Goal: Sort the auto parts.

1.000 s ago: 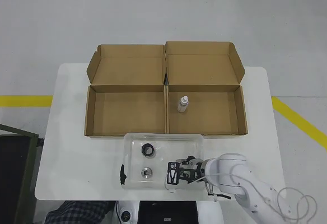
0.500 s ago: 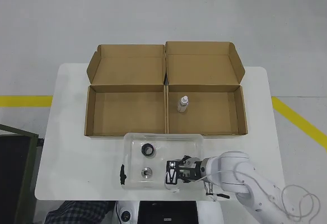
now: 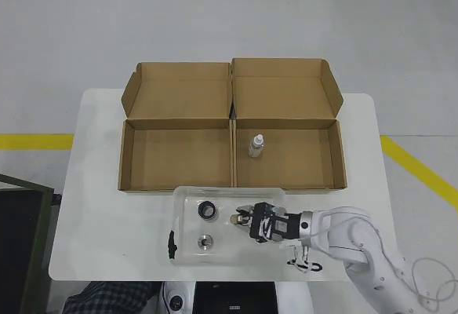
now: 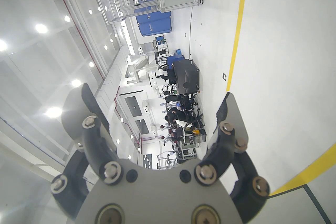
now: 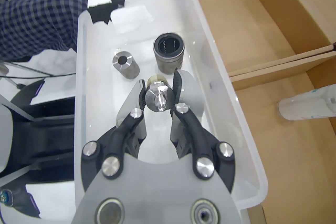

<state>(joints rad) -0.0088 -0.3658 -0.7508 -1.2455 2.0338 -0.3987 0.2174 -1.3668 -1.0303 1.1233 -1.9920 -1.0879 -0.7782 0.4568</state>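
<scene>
My right gripper is shut on a small silver metal fitting and holds it above the floor of the clear plastic bin. From above, that gripper sits mid-bin with the fitting at its tips. Just beyond the tips stand a black-bored bearing sleeve and a smaller slotted steel cylinder. My left gripper is open and holds nothing, pointing out into the hall.
Two open cardboard boxes lie behind the bin: the left box and the right box, which holds a white bottle. A black scrap clings to the bin's left end.
The right gripper has turned and shifted from the bin's front edge toward the boxes, and now holds the fitting clear of the bin floor. The other parts have not moved.
</scene>
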